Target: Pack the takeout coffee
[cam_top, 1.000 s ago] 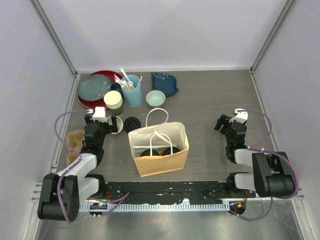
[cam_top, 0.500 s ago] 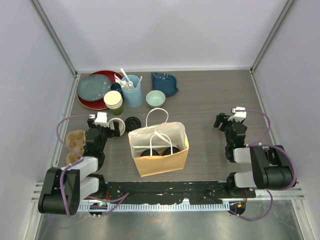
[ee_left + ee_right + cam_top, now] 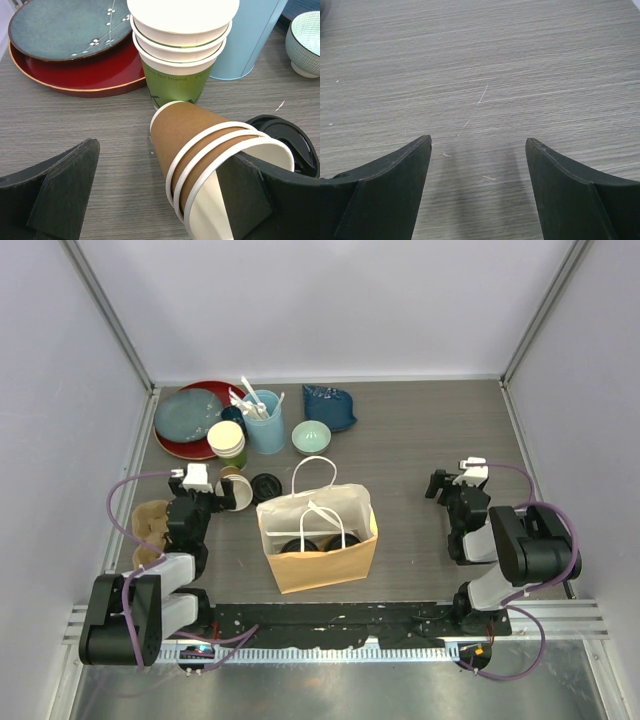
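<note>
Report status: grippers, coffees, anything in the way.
Left gripper open, at a tipped brown cup stack; right gripper open over the table. Two black-lidded cups sit in the paper bag. Nothing blocks the bag.

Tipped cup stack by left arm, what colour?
The cup stack is brown with white rims; clearest in left wrist view.

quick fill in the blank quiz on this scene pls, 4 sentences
1. The two lidded cups sit inside the paper ___.
2. The brown cup stack lies on its ___.
3. The green cup stack stands ___.
4. The right gripper hangs ___ over the table.
Missing words: bag; side; upright; open
</note>
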Tool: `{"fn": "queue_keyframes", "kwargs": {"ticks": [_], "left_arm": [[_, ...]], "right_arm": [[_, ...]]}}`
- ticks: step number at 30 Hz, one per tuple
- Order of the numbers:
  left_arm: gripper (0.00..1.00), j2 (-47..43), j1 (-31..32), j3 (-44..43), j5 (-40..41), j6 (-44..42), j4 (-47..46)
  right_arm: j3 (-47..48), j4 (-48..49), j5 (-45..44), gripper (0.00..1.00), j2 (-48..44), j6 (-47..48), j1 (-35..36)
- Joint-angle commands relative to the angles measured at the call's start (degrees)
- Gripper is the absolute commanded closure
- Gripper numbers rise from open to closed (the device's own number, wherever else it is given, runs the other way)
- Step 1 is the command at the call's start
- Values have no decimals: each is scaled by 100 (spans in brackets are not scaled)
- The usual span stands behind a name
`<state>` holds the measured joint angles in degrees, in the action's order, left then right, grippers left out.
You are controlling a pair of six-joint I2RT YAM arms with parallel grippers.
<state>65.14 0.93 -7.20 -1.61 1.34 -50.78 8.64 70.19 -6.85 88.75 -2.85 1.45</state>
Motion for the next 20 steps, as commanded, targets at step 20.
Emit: {"fn": "queue_keyframes", "kwargs": {"ticks": [20], "left_arm": [[0,-28,-242,-36,-68,76,-380]], "right_arm": [[542,-305,-537,9,-59,-49,-22]]}}
